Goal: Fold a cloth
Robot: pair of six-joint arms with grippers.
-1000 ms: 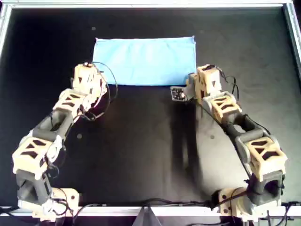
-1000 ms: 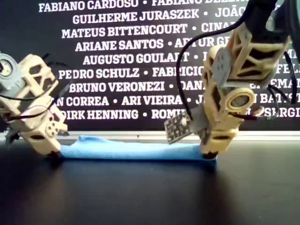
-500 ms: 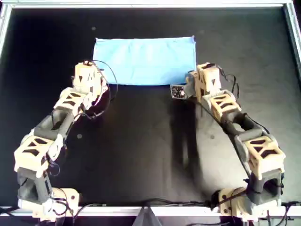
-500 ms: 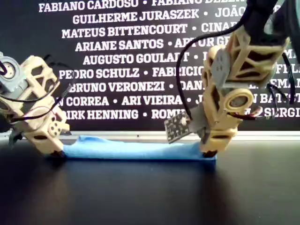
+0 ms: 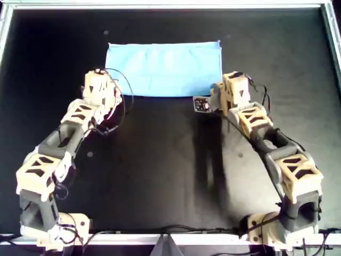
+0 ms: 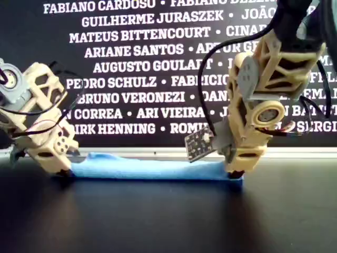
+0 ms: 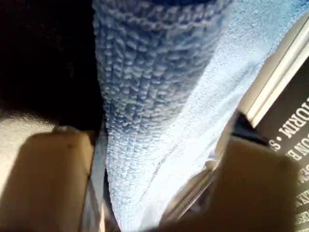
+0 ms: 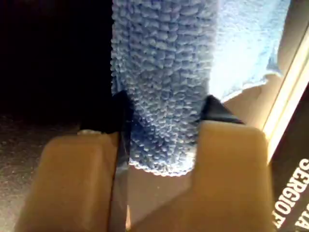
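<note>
cloth [image 5: 164,69]: flat on the black desk [image 5: 160,170], already a long strip
left tool [image 5: 104,95]: open around cloth's near corner
right tool [image 5: 218,96]: open around the other near corner, probably for next fold

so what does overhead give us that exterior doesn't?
Only overhead: the cloth as a full rectangle lying flat, both arms' full length down to their bases, and the table's pale frame around the black surface.

Only exterior: the cloth's low side profile along the tabletop, the wall of white names behind, and how low each gripper sits against the cloth's near edge.

Both: the left gripper at one near corner, the right gripper at the other, and the small board hanging beside the right gripper.
</note>
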